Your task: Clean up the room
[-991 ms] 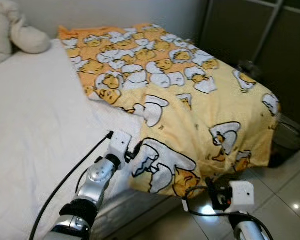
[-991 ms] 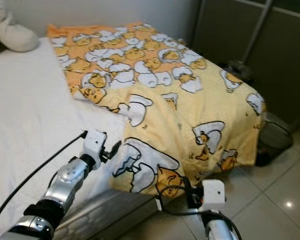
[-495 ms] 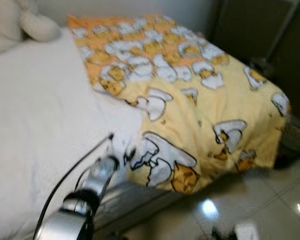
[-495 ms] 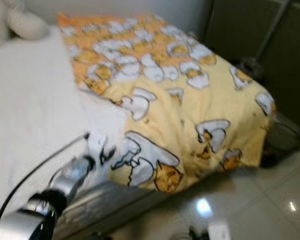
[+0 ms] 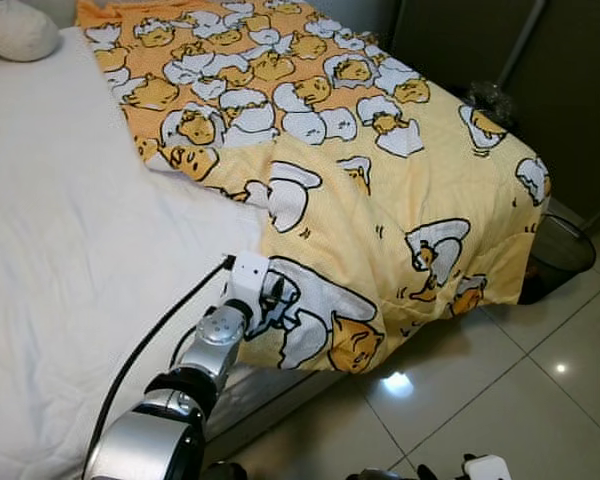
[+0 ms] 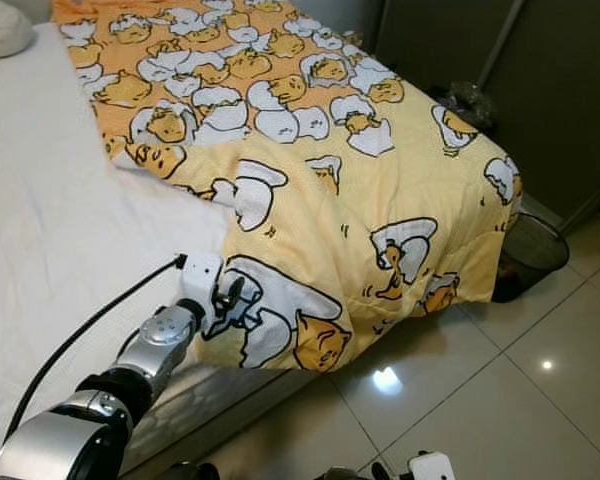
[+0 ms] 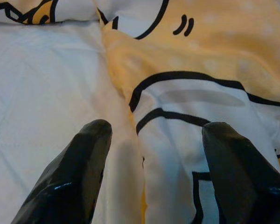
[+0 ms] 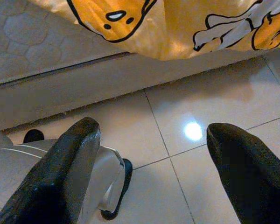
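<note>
A white-sheeted bed (image 5: pixel 60 250) carries a yellow egg-print blanket (image 5: pixel 380 180) draping over its foot toward the tiled floor (image 5: pixel 500 400). The left pincer (image 7: pixel 151 140), spread wide, straddles the blanket's edge, gripping nothing. The right pincer (image 8: pixel 154 154) hangs open above the floor.

Yellow blanket (image 5: pixel 380 190) on the bed

Printed with egg-and-chick cartoons (white shells, orange yolks), it spreads rumpled from twelve o'clock, draping over the mattress edge toward four o'clock.
</note>
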